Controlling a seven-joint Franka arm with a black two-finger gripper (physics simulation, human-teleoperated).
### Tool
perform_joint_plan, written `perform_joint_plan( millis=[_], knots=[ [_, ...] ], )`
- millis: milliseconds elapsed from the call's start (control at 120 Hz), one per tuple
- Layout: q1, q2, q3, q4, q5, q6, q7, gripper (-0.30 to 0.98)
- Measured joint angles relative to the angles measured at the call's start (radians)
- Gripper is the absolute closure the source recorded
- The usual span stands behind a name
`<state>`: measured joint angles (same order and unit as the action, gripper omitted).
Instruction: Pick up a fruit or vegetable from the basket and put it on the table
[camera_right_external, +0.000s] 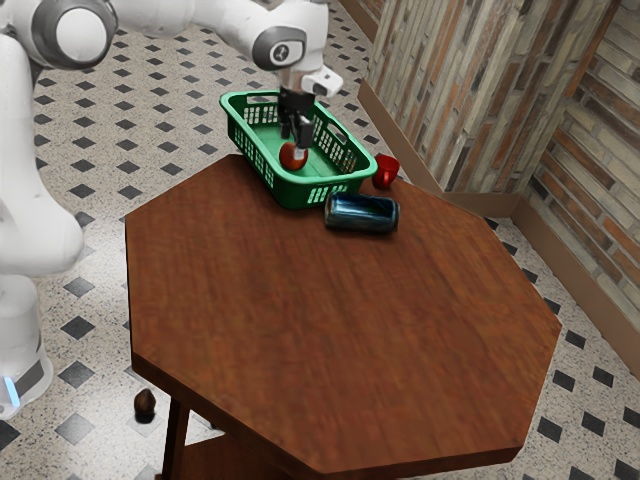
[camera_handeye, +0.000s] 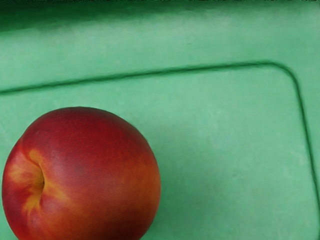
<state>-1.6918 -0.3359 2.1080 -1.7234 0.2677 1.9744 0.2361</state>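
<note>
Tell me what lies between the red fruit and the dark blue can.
The wall of the green basket: the exterior view shows the fruit inside it and the can outside, on the table.

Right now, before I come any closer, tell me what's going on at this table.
I'm at work on getting a fruit out of the green plastic basket. My claw is down inside it, right at a red and yellow peach; whether I have a grip on it, I cannot tell. The peach is in the basket, not yet on the wooden table. A dark blue can lies on its side next to the basket.
</note>
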Motion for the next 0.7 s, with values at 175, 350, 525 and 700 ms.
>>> perform_joint_plan(
  millis=[175,350,525,700],
  knots=[
    [-0.013,-0.008,0.022,-0.001,0.001,0.012,0.001,0.02],
    [-0.051,-0.022,0.066,0.0,0.001,-0.001,0.002,0.02],
    [-0.081,-0.025,0.098,0.002,0.005,0.018,0.002,0.02],
    [-0.081,-0.027,0.102,0.002,0.018,0.027,0.002,0.02]
  ],
)
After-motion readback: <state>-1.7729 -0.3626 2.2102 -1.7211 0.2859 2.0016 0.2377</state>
